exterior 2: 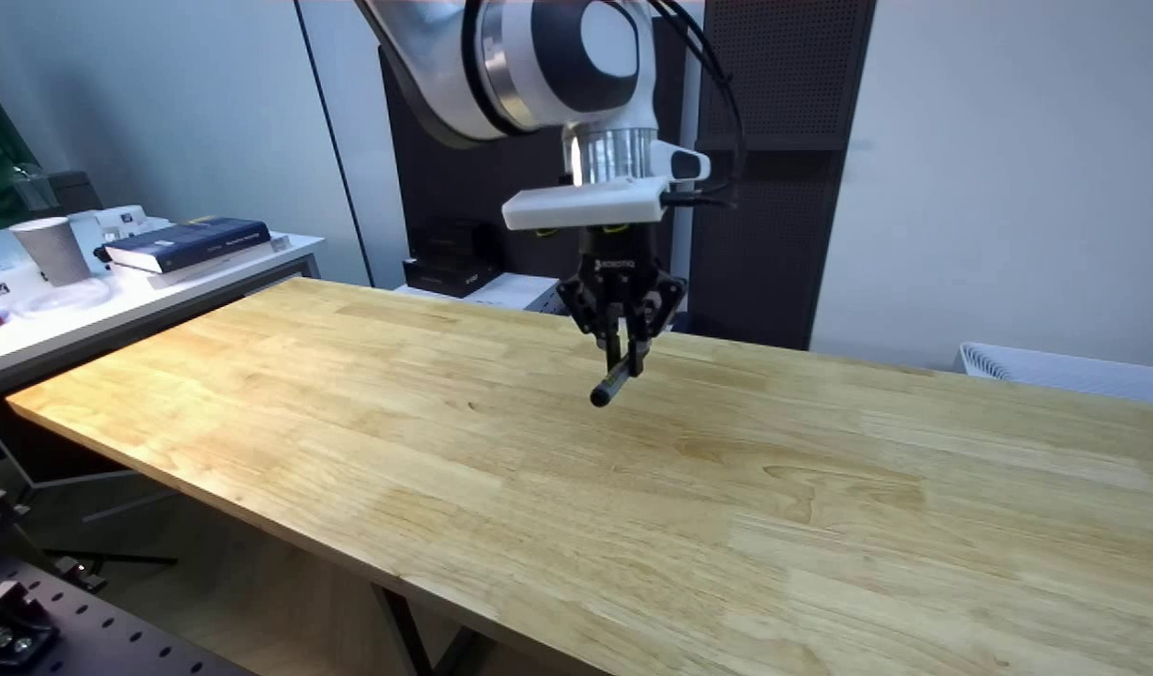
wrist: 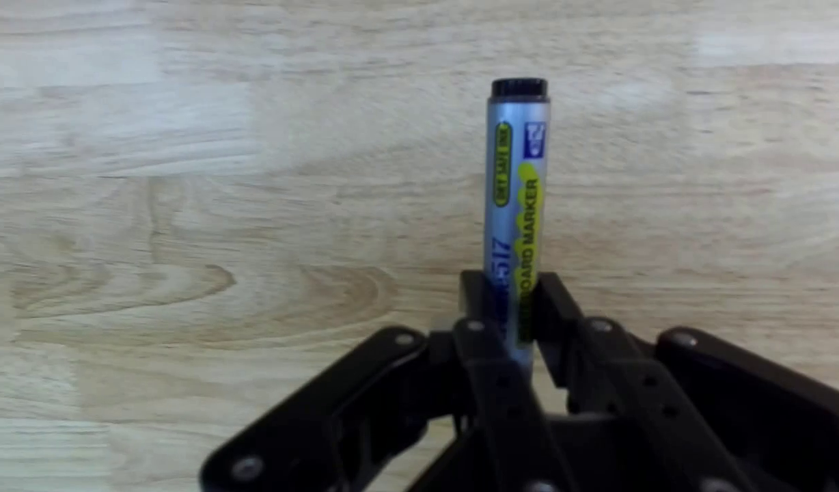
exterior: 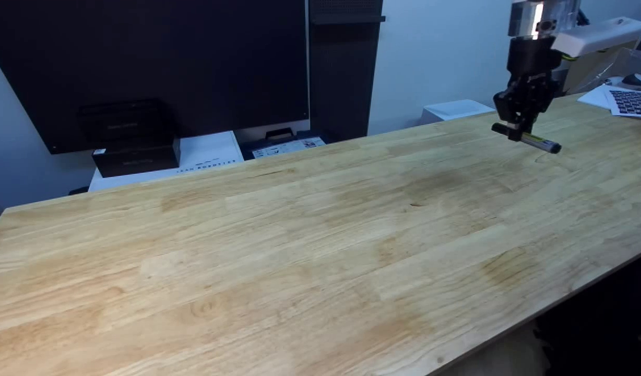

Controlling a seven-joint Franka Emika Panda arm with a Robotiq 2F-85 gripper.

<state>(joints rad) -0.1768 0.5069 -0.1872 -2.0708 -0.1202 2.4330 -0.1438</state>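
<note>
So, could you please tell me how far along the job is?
Done: the end effector is closed on the whiteboard marker, one jaw on each side. In hand: holding the marker aloft; in both exterior views it appears clear of the wooden table. Left: probably setting it down and letting go, as the jaws grip it and nothing visible supports it from below.
</note>
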